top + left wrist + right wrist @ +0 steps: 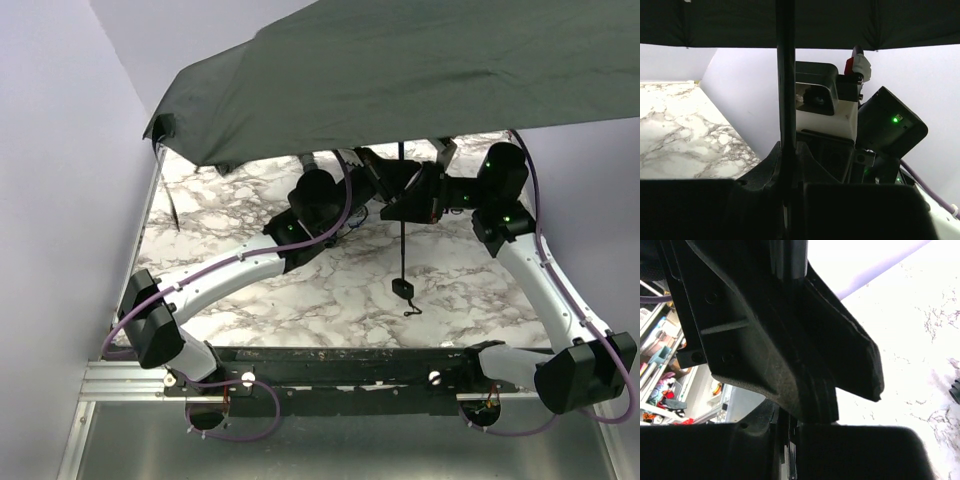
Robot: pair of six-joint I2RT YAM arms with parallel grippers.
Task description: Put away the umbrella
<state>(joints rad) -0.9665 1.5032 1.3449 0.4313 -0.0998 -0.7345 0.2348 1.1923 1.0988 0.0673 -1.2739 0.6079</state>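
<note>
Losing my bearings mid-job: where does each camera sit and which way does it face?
Top external: above, behind the bases, looking down on the white marble table, left arm, right arm and open dark-green fabric umbrella.
Left wrist: on that arm, past its fingers, shut on the thin black shaft, toward the right arm's wrist.
Right wrist: along its shut fingers, table beyond.
Shared: all show the table; the first two, the canopy.

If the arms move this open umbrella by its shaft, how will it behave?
The umbrella is probably top-heavy: its wide canopy spreads above the thin shaft, so it may sway or tip. The fabric droops at its edge, so it is likely floppy. The handle hangs free and could swing.
</note>
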